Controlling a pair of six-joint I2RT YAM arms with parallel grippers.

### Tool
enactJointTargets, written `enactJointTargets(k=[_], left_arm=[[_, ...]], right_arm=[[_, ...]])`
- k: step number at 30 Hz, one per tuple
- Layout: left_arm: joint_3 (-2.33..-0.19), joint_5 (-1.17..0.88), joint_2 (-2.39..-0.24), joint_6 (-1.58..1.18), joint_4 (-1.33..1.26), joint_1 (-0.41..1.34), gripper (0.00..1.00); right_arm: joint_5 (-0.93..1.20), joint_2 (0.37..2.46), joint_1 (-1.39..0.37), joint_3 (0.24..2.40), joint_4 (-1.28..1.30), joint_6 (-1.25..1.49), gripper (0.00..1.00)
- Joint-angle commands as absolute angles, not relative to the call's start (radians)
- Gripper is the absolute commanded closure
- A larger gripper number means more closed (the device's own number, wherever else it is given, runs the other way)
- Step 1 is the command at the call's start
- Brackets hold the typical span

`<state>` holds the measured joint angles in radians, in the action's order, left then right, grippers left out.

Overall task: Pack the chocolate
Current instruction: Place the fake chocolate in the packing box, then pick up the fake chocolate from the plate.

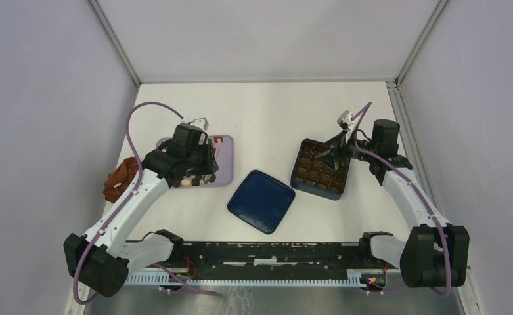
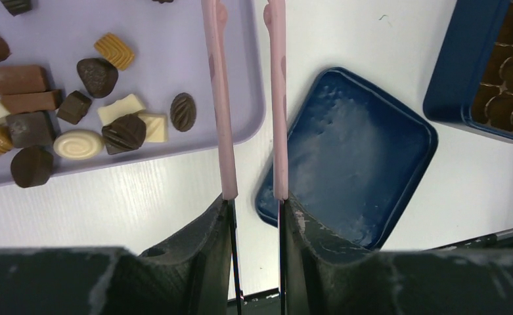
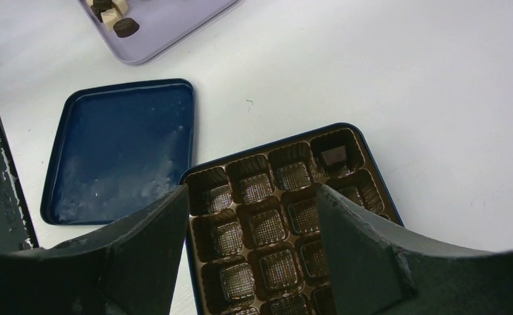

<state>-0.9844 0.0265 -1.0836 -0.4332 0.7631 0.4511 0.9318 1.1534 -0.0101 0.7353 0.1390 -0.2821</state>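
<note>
**Tongs at the tray edge, box almost unfilled**

Grips the handle end of the pink tongs (image 2: 221,98) in the left gripper (image 2: 257,209). Likely reason: pieces too small for the bare fingers. Tong arms parted, tips beyond the left wrist view, so cannot tell whether anything is pinched. Poised over the right edge of the lavender tray (image 2: 175,46), close to the supply.

Right gripper (image 3: 250,197) spread wide and holding nothing. Hovers above the blue box (image 1: 319,191), probably ready to steady it during filling.

Contents:
- Tray: loose chocolate (image 2: 123,131), dark, mid brown and cream, scattered in no order.
- Box: brown cell insert (image 3: 267,226) with one dark square piece (image 3: 334,155) in a far corner cell. Other cells in view empty.
- Blue lid (image 3: 119,151): flat on the table between tray and box, nothing in it, clear of the tray but right up by the box.

Judged: packing barely begun.
</note>
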Motion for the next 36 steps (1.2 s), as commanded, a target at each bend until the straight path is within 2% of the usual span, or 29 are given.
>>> enactJointTargets(k=[1, 36], left_arm=[[-0.997, 0.005, -1.076, -0.342, 0.789, 0.404, 0.63], [-1.066, -0.019, -1.179, -0.284, 0.875, 0.325, 0.63]], right_arm=[[0.962, 1.16, -0.006, 0.749, 0.14, -0.31, 0.24], [0.974, 1.139, -0.008, 0.759, 0.16, -0.327, 0.24]])
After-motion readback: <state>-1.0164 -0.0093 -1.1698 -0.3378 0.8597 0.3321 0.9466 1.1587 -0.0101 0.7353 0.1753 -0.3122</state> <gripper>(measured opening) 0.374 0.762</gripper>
